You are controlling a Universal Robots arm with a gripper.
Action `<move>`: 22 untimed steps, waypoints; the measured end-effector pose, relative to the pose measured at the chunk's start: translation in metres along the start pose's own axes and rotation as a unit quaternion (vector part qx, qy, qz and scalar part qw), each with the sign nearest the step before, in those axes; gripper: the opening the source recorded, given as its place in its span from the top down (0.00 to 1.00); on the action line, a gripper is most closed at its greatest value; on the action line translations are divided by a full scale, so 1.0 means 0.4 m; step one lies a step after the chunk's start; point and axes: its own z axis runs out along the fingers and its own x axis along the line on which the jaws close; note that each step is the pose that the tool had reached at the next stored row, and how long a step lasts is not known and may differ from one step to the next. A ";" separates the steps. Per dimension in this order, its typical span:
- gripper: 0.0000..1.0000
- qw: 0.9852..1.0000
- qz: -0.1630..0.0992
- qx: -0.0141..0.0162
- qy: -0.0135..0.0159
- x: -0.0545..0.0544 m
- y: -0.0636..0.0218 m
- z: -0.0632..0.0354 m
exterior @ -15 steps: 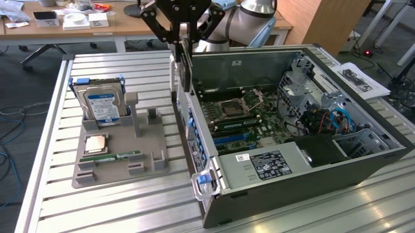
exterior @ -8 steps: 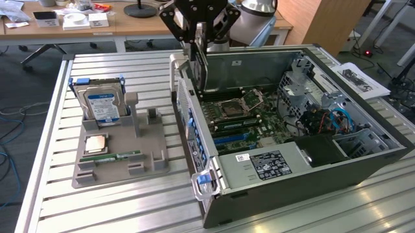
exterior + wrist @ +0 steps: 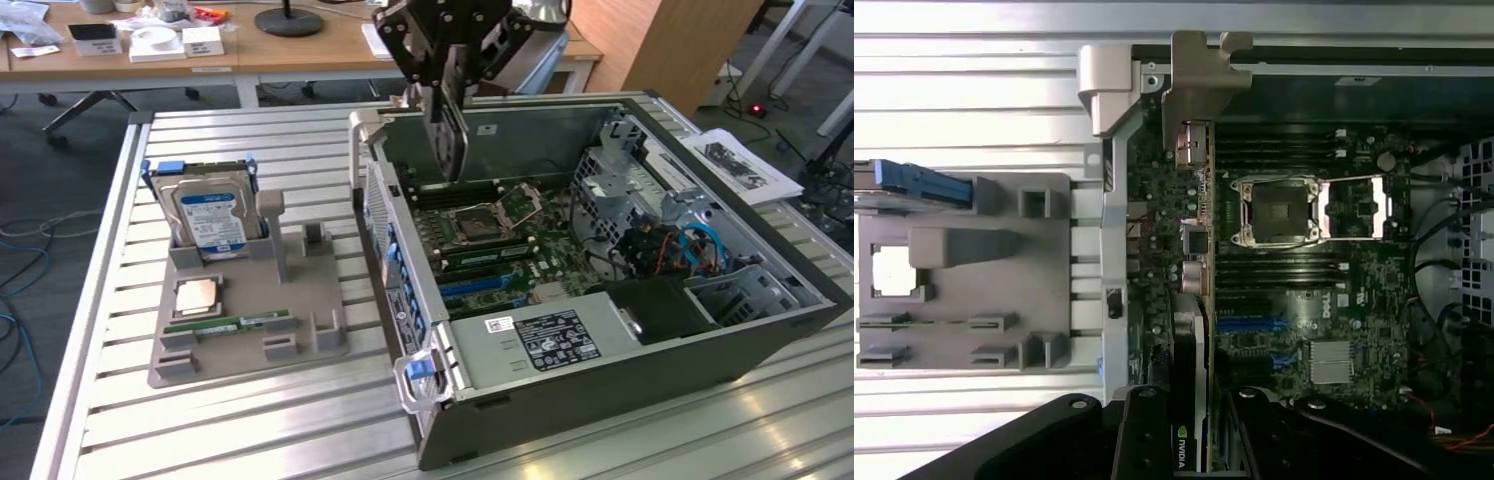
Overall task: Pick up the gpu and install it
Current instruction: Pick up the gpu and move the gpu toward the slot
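Install step in hand — gripper [image 3: 447, 95] clamped on gpu [image 3: 450, 145], card hanging beneath it over the open case [image 3: 641, 390]; seating calls for edge squared to a slot on the motherboard [image 3: 534, 235] below — judgement only.

Dell is printed on the motherboard [image 3: 1286, 290], an Nvidia logo on the gpu [image 3: 1191, 345]

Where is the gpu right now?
Held upright in the claw, the gpu hangs over the motherboard of the open computer case, near the case's wall on the exterior view's left.
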 end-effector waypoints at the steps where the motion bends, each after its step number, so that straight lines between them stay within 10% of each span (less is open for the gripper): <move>1: 0.73 1.000 0.000 0.000 0.000 -0.011 0.000 0.000; 22: 0.73 1.000 0.000 -0.006 0.000 -0.237 0.010 0.007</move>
